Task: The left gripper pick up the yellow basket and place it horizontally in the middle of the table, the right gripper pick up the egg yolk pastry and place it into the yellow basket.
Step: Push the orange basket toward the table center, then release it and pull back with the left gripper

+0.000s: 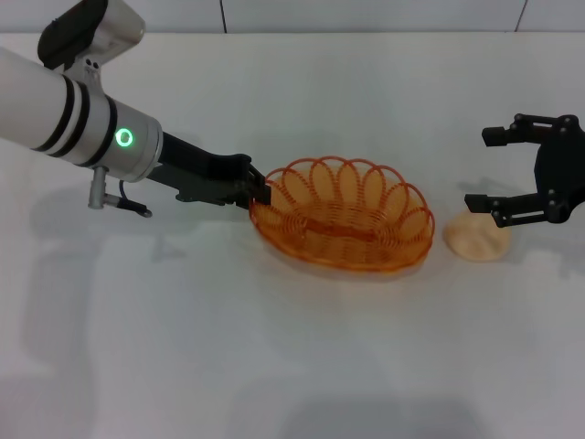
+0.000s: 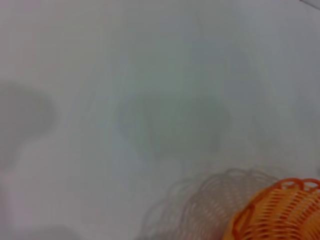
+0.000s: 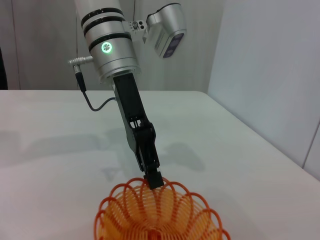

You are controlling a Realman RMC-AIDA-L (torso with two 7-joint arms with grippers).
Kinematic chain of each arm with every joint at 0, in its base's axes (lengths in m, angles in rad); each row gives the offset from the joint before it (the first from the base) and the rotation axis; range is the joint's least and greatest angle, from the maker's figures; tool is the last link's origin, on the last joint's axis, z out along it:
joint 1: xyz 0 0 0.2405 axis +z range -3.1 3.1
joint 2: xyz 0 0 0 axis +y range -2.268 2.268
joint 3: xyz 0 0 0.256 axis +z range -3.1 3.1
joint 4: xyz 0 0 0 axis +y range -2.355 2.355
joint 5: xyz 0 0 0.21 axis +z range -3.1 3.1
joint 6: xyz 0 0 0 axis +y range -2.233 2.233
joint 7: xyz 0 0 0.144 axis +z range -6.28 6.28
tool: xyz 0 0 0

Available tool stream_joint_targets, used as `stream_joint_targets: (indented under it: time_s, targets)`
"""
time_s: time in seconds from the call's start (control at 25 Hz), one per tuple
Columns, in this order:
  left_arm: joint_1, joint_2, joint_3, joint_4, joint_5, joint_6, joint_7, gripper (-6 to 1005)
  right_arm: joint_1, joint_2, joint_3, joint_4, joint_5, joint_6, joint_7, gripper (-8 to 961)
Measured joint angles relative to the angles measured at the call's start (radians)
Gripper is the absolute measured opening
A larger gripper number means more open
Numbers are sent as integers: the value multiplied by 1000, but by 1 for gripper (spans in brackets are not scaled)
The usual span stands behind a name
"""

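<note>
Left gripper is at the left end of the orange basket, fingers pinched together on the rim loop there. From the right wrist view the same thing: black claw comes down onto the far edge of the basket and its tips meet on the wire. Can't tell whether the basket is lifted or resting.

Basket sits roughly mid-table, long axis running left to right, open side up. Left wrist view shows only one corner of the basket with its shadow on the white surface.

Egg yolk pastry lies on the table just beside the basket's right end, a small gap between them, not inside.

Right gripper hangs above and slightly right of the pastry, fingers spread wide, holding nothing. Lower finger overlaps the pastry's top edge in the head view; contact is unclear.
</note>
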Motion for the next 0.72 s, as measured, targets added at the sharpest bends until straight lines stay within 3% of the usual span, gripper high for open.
stream_joint_targets:
  time_s: [0.32, 0.72]
  targets:
    - [6, 0, 0, -2, 0, 6, -2, 315, -6, 0, 0, 0, 0, 1, 0, 830]
    - [33, 9, -23, 14, -6, 48, 3, 720, -12, -1, 8, 0, 3, 1, 0, 828]
